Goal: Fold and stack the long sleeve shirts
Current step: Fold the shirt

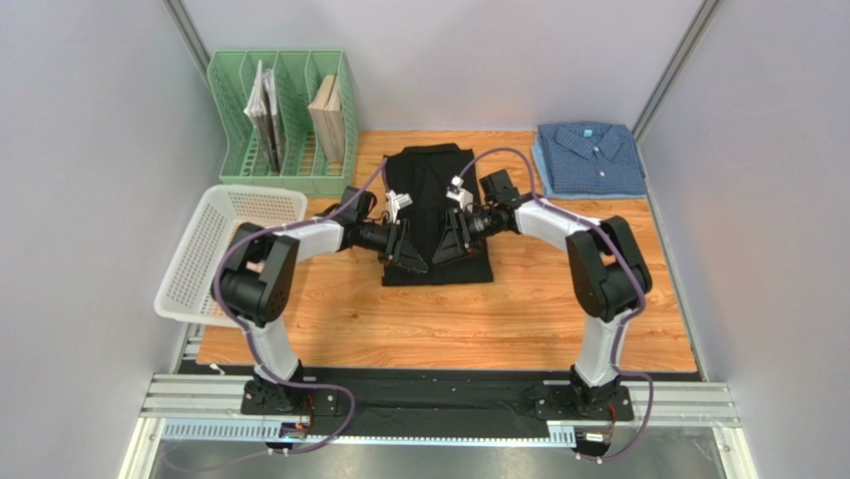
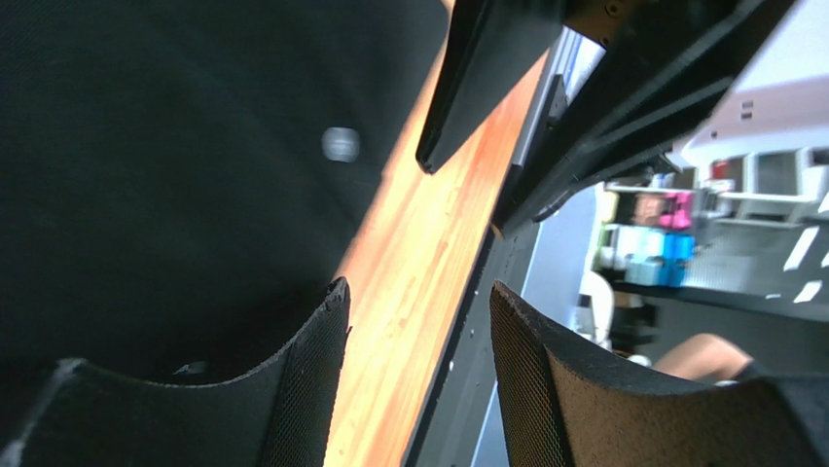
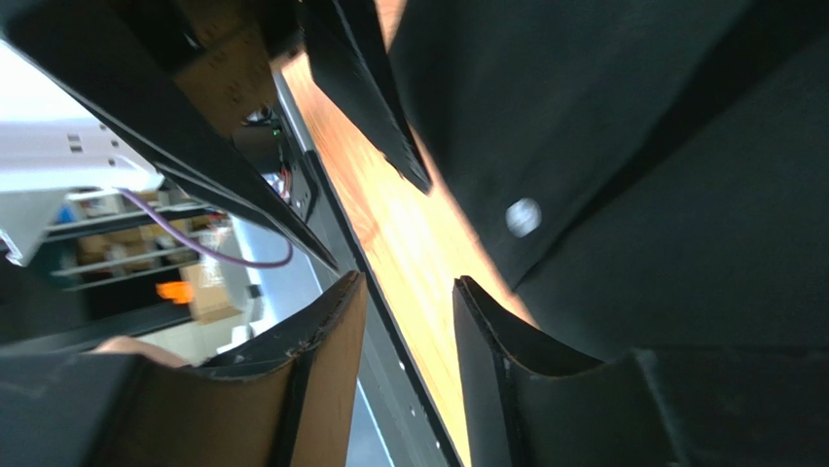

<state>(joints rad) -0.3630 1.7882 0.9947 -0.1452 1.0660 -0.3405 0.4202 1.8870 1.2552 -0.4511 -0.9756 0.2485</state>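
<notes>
Wood table (image 1: 559, 319): black shirt (image 1: 431, 170) lies flat at centre, collar far, hem near. Blue shirt (image 1: 589, 158) sits folded in the far right corner, well apart. Left gripper (image 1: 407, 251) and right gripper (image 1: 449, 244) hang side by side over the black shirt's near half. Both jaws are spread and grasp nothing. In the wrist views black cloth lies beside one finger and bare wood shows in the gap. White button (image 3: 523, 216) near the right fingers.

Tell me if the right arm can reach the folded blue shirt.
Probably yes: the right gripper is open over the black shirt, and only bare table separates it from the blue shirt at the far right corner.
</notes>
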